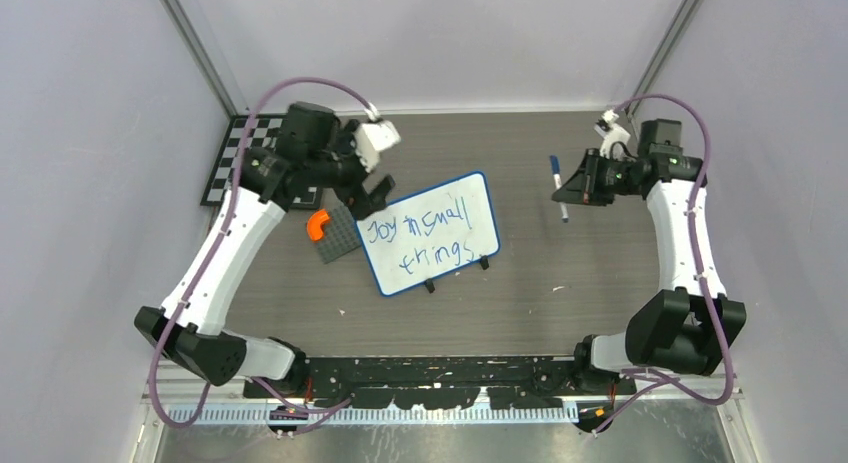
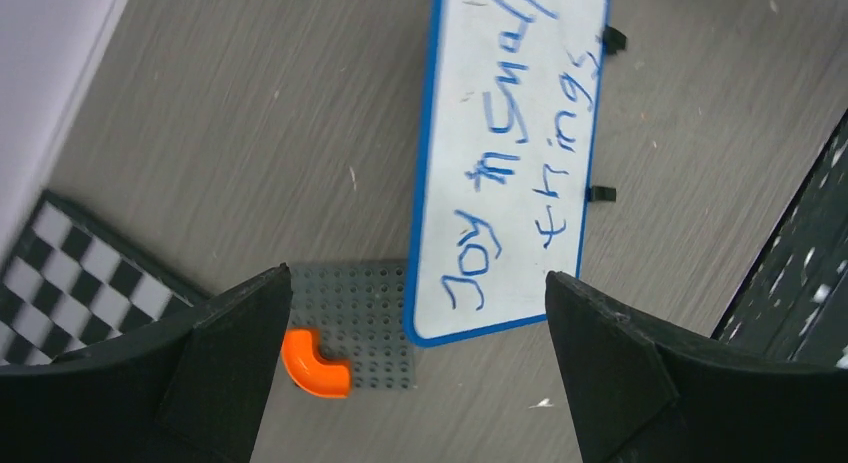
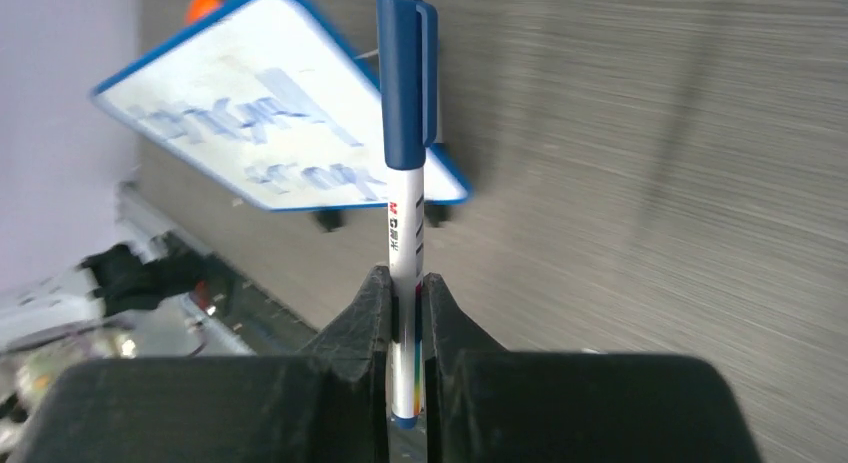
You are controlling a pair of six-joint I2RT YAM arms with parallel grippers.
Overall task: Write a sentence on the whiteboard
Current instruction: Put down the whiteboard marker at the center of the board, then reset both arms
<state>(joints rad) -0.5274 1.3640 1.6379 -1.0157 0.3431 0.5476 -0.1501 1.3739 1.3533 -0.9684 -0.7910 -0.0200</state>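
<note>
With the sentence [image 1: 420, 240] on the whiteboard [image 1: 470, 188], the right gripper [image 3: 404, 288] pinches the capped marker [image 3: 403, 103] toward the table's [image 1: 560, 293] right edge (job likely done); left gripper [image 1: 368, 195] gapes wide.

My left arm [image 1: 225, 245] bends in from the left, its hand [image 1: 368, 194] tipped downward, fingers spread wide and empty. My right arm [image 1: 686, 233] bends up at the far right, its hand [image 3: 405, 283] pointing left, pinched tight on a marker [image 3: 402, 93].

Whiteboard [image 1: 430, 233] right of studded plate [image 1: 342, 239]
</note>
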